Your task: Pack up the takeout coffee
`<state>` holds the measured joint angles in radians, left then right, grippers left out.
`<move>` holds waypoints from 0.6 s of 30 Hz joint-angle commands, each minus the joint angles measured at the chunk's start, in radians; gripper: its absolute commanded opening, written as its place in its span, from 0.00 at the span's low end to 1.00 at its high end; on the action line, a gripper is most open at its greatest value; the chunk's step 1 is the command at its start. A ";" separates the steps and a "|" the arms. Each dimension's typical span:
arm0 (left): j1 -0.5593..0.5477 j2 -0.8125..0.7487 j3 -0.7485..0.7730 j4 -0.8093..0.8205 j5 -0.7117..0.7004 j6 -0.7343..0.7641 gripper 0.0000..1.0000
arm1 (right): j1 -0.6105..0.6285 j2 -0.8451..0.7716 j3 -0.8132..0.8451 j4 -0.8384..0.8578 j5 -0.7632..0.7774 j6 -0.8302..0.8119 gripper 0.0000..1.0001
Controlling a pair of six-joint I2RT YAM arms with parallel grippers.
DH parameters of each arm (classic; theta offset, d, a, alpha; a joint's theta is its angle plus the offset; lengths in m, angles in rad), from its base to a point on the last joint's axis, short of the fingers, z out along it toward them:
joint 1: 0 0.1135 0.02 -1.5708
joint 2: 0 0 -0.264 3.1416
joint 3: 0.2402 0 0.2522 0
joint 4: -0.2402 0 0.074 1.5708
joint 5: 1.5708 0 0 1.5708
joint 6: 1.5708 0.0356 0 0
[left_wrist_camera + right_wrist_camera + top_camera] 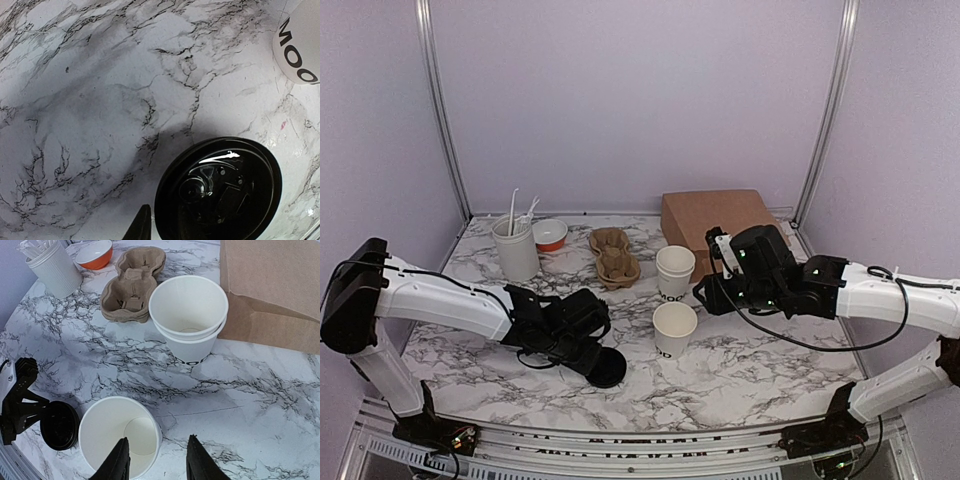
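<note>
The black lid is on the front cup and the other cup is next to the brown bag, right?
Not quite. The black lid is not on the front cup; it is beside that open cup, as the right wrist view shows. The other cup is next to the brown bag.

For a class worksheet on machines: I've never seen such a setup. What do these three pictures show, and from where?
Two robot arms are bolted at the near edge of a marble table. One picture looks down from above; the other two come from wrist cameras. On the table: a single paper cup, a stacked pair of cups, a cardboard cup carrier, a brown paper bag, a white pot of utensils, an orange bowl and a flat black lid. The right claw is open near the single cup, holding nothing. The left claw sits by the lid; its grip is unclear.
</note>
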<state>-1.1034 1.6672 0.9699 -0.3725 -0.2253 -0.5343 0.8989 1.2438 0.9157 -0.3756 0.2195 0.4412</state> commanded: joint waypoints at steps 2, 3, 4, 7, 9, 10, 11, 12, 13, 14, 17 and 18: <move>0.003 0.022 0.012 -0.033 -0.006 0.005 0.21 | 0.008 -0.019 0.010 0.005 0.013 -0.002 0.37; 0.002 0.025 0.012 -0.032 -0.006 0.005 0.21 | 0.008 -0.017 0.010 0.006 0.014 -0.002 0.37; 0.003 0.026 0.012 -0.034 -0.008 0.005 0.21 | 0.007 -0.018 0.011 0.007 0.013 -0.002 0.37; 0.002 0.029 0.010 -0.035 -0.014 0.004 0.21 | 0.008 -0.017 0.014 0.007 0.014 -0.001 0.38; 0.002 0.029 0.009 -0.035 -0.017 0.006 0.20 | 0.008 -0.017 0.015 0.007 0.014 -0.002 0.39; 0.003 0.031 0.010 -0.034 -0.018 0.006 0.19 | 0.008 -0.017 0.014 0.007 0.013 -0.002 0.40; 0.002 0.033 0.009 -0.035 -0.019 0.007 0.18 | 0.008 -0.017 0.015 0.009 0.014 -0.002 0.41; 0.002 0.036 0.009 -0.034 -0.020 0.007 0.17 | 0.008 -0.016 0.015 0.008 0.015 -0.002 0.42; 0.003 0.037 0.010 -0.035 -0.020 0.005 0.16 | 0.008 -0.016 0.016 0.007 0.015 -0.002 0.42; 0.003 0.037 0.010 -0.035 -0.021 0.005 0.15 | 0.008 -0.017 0.017 0.006 0.015 -0.003 0.42; 0.002 0.038 0.012 -0.035 -0.027 0.007 0.12 | 0.008 -0.020 0.017 0.002 0.018 -0.002 0.43; 0.003 0.037 0.013 -0.034 -0.031 0.008 0.11 | 0.008 -0.021 0.017 0.001 0.019 -0.002 0.43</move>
<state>-1.1034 1.6905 0.9695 -0.3733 -0.2333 -0.5331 0.8989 1.2438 0.9157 -0.3752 0.2199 0.4412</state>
